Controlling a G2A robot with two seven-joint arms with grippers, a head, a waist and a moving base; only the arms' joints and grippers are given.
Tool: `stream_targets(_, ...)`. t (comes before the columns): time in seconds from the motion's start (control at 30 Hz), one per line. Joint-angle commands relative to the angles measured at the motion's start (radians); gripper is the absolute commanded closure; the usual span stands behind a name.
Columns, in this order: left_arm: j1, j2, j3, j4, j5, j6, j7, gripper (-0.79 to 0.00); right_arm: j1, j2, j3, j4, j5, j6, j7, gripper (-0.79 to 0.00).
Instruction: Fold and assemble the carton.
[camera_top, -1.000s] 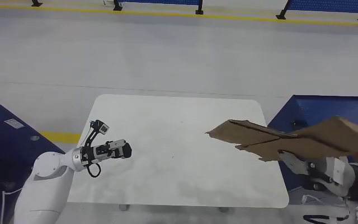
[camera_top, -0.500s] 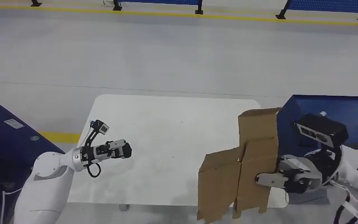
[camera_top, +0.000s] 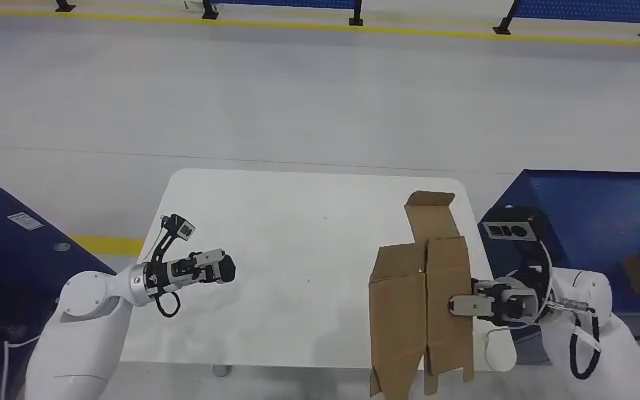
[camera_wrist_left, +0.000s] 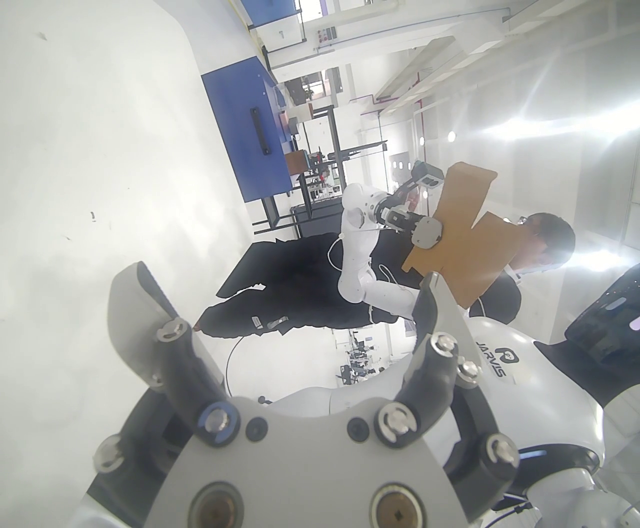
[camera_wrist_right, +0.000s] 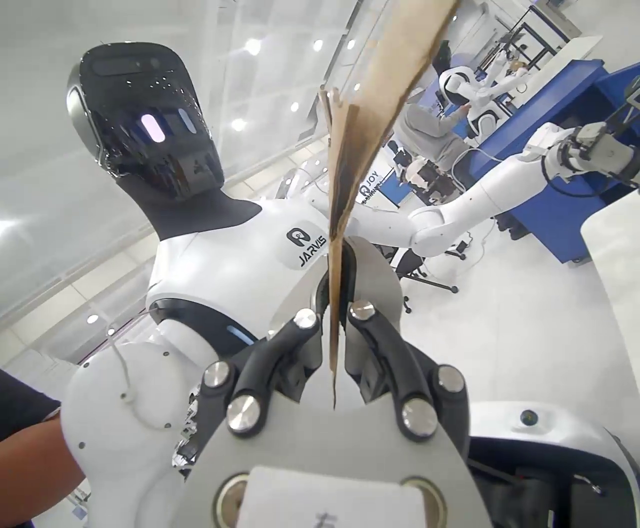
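A flat brown carton (camera_top: 422, 300) hangs over the table's near right part, with one flap pointing toward the far side. My right gripper (camera_top: 462, 305) is shut on the carton's right edge. Seen edge-on in the right wrist view, the carton (camera_wrist_right: 350, 150) sits pinched in my right gripper (camera_wrist_right: 337, 265). My left gripper (camera_top: 226, 268) stays above the table's left side, open and holding nothing. In the left wrist view, my left gripper (camera_wrist_left: 295, 295) has its jaws spread, with the carton (camera_wrist_left: 462, 235) far beyond them.
The white table (camera_top: 300, 250) spreads between the arms. A blue cabinet (camera_top: 575, 205) stands off its right edge, and another blue surface (camera_top: 25, 250) lies to the left. A person (camera_wrist_left: 545, 240) is behind the carton in the left wrist view.
My right arm swung the carton from a flat, raised pose at the right to a hanging pose over the table's near right part, then shifted it slightly left. The left arm stayed still.
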Motion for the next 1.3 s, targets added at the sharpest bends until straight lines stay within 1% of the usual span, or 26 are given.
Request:
stream_targets(0.0,0.000,0.000,0.000,0.000,0.000,0.000,0.000,-0.785,0.000,0.000,0.000,0.000,0.001,0.000,0.000,0.000)
stream_targets(0.1,0.000,0.000,0.000,0.000,0.000,0.000,0.000,-0.785,0.000,0.000,0.000,0.000,0.001,0.000,0.000,0.000)
stream_targets(0.13,0.000,0.000,0.000,0.000,0.000,0.000,0.000,-0.785,0.007,0.000,0.008,-0.023,-0.027,-0.008,-0.008,0.000)
stream_targets(0.17,0.000,0.000,0.000,0.000,0.000,0.000,0.000,-0.785,0.012,0.001,0.030,-0.055,-0.093,-0.035,-0.035,0.000)
stream_targets(0.2,0.000,0.000,0.000,0.000,0.000,0.000,0.000,-0.785,0.001,-0.001,0.036,-0.080,-0.105,-0.050,-0.050,0.000)
stream_targets(0.27,0.000,0.000,0.000,0.000,0.000,0.000,0.000,-0.785,-0.013,-0.004,0.053,-0.102,-0.045,-0.051,-0.075,0.000)
stream_targets(0.33,0.000,0.000,0.000,0.000,0.000,0.000,0.000,-0.785,-0.016,-0.006,0.064,-0.111,0.031,0.001,-0.106,0.000)
stream_targets(0.37,0.000,0.000,0.000,0.000,0.000,0.000,0.000,-0.785,-0.016,-0.009,0.066,-0.110,0.093,0.034,-0.123,0.000)
stream_targets(0.47,0.000,0.000,0.000,0.000,0.000,0.000,0.000,-0.785,-0.011,-0.015,0.053,-0.097,0.281,0.177,-0.166,0.000)
stream_targets(0.57,0.000,0.000,0.000,0.000,0.000,0.000,0.000,-0.785,-0.004,-0.024,0.010,-0.067,0.483,0.353,-0.225,0.000)
stream_targets(0.67,0.000,0.000,0.000,0.000,0.000,0.000,0.000,-0.785,-0.008,-0.032,-0.049,-0.050,0.625,0.529,-0.301,0.000)
stream_targets(0.8,0.000,0.000,0.000,0.000,0.000,0.000,0.000,-0.785,-0.027,-0.040,-0.123,-0.050,0.754,0.753,-0.363,0.000)
stream_targets(0.87,0.000,0.000,0.000,0.000,0.000,0.000,0.000,-0.785,-0.051,-0.045,-0.163,-0.050,0.860,0.870,-0.378,0.000)
stream_targets(0.97,0.000,0.000,0.000,0.000,0.000,0.000,0.000,-0.785,-0.096,-0.050,-0.204,-0.045,0.997,1.005,-0.440,0.000)
stream_targets(1.07,0.000,0.000,0.000,0.000,0.000,0.000,0.000,-0.785,-0.149,-0.053,-0.236,-0.042,1.110,1.117,-0.507,0.000)
stream_targets(1.17,0.000,0.000,0.000,0.000,0.000,0.000,0.000,-0.785,-0.193,-0.055,-0.254,-0.046,1.209,1.179,-0.566,0.000)
stream_targets(1.27,0.000,0.000,0.000,0.000,0.000,0.000,0.000,-0.785,-0.224,-0.059,-0.264,-0.058,1.269,1.217,-0.604,0.000)
